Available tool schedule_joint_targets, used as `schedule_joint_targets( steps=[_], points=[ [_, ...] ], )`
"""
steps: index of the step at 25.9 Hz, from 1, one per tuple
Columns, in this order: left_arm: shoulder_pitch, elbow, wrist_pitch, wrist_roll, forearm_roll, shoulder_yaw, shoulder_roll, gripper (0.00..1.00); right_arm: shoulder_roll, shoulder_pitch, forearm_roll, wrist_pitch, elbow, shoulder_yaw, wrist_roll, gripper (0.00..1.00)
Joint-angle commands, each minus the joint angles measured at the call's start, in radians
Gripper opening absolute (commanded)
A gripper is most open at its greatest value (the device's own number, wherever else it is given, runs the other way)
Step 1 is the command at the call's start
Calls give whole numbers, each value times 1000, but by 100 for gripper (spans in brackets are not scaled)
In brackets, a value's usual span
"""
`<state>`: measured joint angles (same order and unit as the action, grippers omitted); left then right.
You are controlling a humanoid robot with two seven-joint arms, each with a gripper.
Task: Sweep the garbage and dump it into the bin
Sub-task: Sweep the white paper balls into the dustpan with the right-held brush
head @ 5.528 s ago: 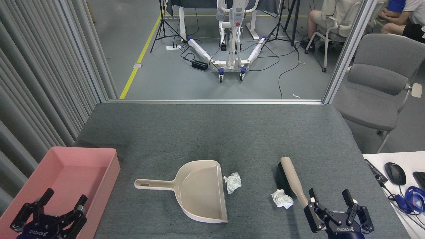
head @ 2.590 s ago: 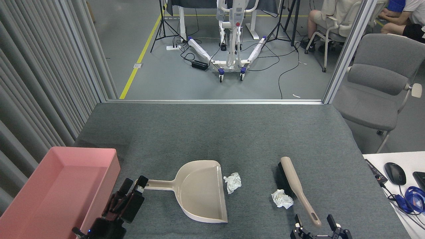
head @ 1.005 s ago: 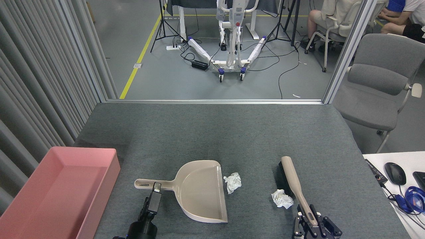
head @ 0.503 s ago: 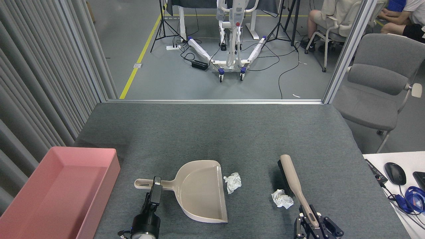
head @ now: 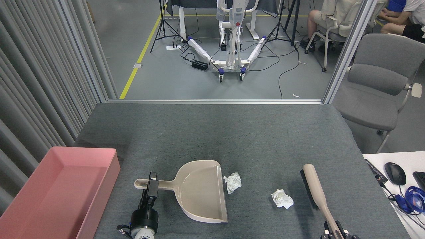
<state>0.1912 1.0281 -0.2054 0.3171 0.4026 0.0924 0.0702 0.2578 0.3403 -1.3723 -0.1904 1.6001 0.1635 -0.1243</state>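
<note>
Big grey felt-topped table [head: 212, 132] fills the view, with a grey office chair [head: 378, 86] at 2 o'clock and a white wheeled stand [head: 229, 43] at 12. The pink bin [head: 83, 186] sits at 8 o'clock, and the beige dustpan [head: 199, 192] has one tissue wad [head: 233, 182] touching its lip, the other wad [head: 282, 199] at 5. Left gripper [head: 152, 186] is at the dustpan handle, right gripper [head: 335, 232] is clamped on the brush [head: 313, 189] handle; can't tell how far the left one's open.

Bright, even, sharp; perhaps edge-bowed
</note>
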Motion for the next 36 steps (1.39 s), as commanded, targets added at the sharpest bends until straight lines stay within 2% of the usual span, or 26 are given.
schedule_joint_targets(
  steps=[1, 6, 9, 12, 17, 24, 26, 30, 33, 36],
  points=[
    [1, 1, -2, 23, 4, 0, -1, 81, -12, 28, 1, 3, 9, -7, 12, 0],
    [1, -2, 3, 39, 8, -7, 0, 81, -12, 28, 7, 8, 3, -101, 51, 0],
    [1, -3, 6, 40, 7, -14, -1, 78, -35, 26, 6, 29, 8, -153, 52, 0],
    [1, -2, 1, 42, 8, -19, 2, 68, -61, 14, 2, 77, 8, -226, 51, 0],
    [1, -5, 1, 62, 8, -20, 2, 64, -121, -49, -4, 189, -2, -409, 55, 0],
    [-1, -5, -8, 65, 8, -19, 3, 45, -189, -135, -5, 298, -31, -622, 58, 0],
    [-3, -6, -9, 74, 13, -19, 3, 35, -195, -135, -5, 293, -31, -631, 58, 0],
    [-7, -5, -26, 77, 44, -17, 0, 5, -181, -132, 36, 243, -19, -621, 46, 0],
    [-9, -6, -31, 77, 48, -17, 3, 1, -170, -132, 108, 230, 17, -588, 32, 0],
    [-10, -5, -32, 77, 48, -17, 3, 0, -135, -129, 144, 164, 50, -473, -5, 0]
  ],
)
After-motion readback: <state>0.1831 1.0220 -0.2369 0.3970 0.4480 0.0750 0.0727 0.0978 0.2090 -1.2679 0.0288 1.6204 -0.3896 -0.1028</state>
